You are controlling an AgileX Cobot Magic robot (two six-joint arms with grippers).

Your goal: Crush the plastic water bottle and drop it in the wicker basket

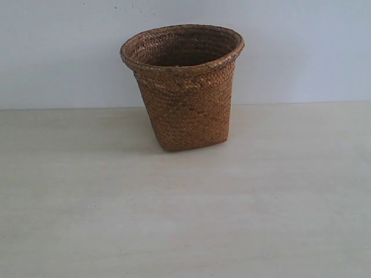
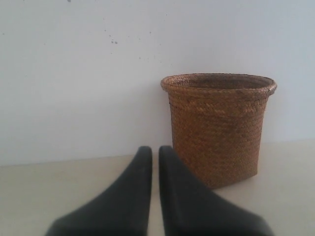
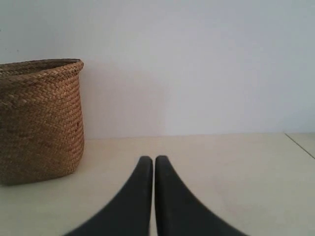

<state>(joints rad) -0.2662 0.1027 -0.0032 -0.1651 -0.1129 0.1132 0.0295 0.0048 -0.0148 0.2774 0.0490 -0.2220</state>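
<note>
The brown wicker basket (image 1: 184, 87) stands upright on the pale table near the back wall, and nothing shows above its rim. The plastic water bottle is out of view in every frame. My left gripper (image 2: 155, 150) is shut with nothing between its black fingers, high over the table and short of the basket (image 2: 216, 128). My right gripper (image 3: 154, 160) is shut and empty too, with the basket (image 3: 39, 120) off to one side of it. Neither arm appears in the exterior view.
A pale blue-white wall (image 1: 301, 52) rises directly behind the basket. The light table top (image 1: 185, 220) stretches in front of it. A thin seam or table edge (image 3: 300, 146) shows at the far side of the right wrist view.
</note>
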